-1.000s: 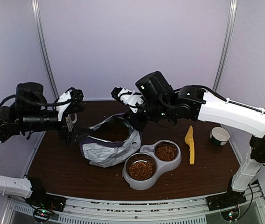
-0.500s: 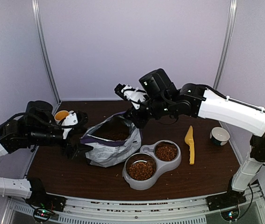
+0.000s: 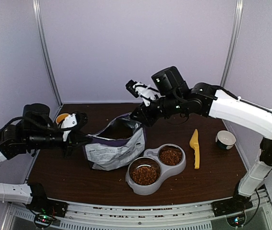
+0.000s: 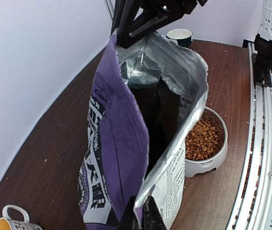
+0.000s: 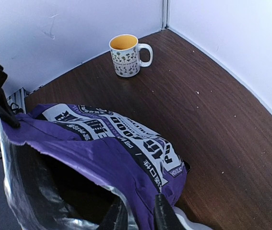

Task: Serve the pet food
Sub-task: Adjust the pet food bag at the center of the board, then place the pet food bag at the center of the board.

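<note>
Left claw (image 4: 138, 216): pressed together, pinching the near rim of the purple-and-white foil food bag (image 4: 108, 163).
Right claw (image 5: 139, 214): fingers narrowly apart, astride the bag's far rim; whether it grips, cannot tell.
Pet food (image 3: 145, 175): reddish-brown kibble in both wells of the grey double bowl (image 3: 181, 168) on the table.
Counts: one bag, one yellow plastic scoop (image 3: 195, 148), one yellow-lined mug (image 5: 126, 56), one small white-lined dark bowl.

Left arm (image 3: 30, 136): bulky black joint housings, black cable looped over top; lower link white, smooth, tapered, at 8 o'clock of top view. Right arm (image 3: 241, 114): long white shell links, black elbow joint, black cylindrical motor blocks near wrist, thin black cable along white shell. White bracket with black parts at each wrist. Fingers (image 5: 163, 216): black, slim, tapered. Bases black, at 7 and 5 o'clock of tabletop (image 3: 78, 177); small green light near each.
</note>
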`<state>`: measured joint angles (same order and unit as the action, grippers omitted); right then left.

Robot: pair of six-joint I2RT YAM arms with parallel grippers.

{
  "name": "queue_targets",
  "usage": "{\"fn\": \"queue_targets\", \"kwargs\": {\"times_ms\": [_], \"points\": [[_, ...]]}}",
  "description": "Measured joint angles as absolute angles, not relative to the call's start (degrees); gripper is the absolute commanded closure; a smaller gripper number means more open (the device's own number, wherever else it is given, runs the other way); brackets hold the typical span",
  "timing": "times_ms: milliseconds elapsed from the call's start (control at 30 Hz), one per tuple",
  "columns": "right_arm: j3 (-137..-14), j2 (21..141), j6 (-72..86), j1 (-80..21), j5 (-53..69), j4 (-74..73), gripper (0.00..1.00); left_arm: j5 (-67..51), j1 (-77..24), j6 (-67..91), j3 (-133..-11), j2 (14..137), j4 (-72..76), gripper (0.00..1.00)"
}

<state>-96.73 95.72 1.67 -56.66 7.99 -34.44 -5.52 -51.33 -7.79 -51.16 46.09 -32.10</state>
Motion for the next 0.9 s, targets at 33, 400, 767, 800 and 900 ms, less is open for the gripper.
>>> {"fn": "queue_targets", "kwargs": {"times_ms": [33,400,767,800,900], "points": [[-96.4,95.1,2.5,-56.0,8.9,-34.2,0.71,-5.2,-51.3,-7.8,-51.2,46.0,-32.0,1.0],[-76.0,74.6,10.8,-47.8,21.1,-19.0,0.3,-5.4,-45.8,-7.6,-50.2,43.1,-31.6,1.0],[-58.3,77.3,16.8,-49.5,24.3,-2.9,0.48,-15.6,-35.5,-7.3,-49.4,43.0,-29.6,1.0],[-58.2,78.0,17.2,-49.7,24.3,-1.6,0.49,-15.8,-35.4,-7.3,-49.4,43.0,-29.6,1.0],[-57.5,80.1,18.7,-50.1,24.4,3.3,0.51,-16.3,-35.1,-7.2,-49.3,43.0,-29.6,1.0]]}}
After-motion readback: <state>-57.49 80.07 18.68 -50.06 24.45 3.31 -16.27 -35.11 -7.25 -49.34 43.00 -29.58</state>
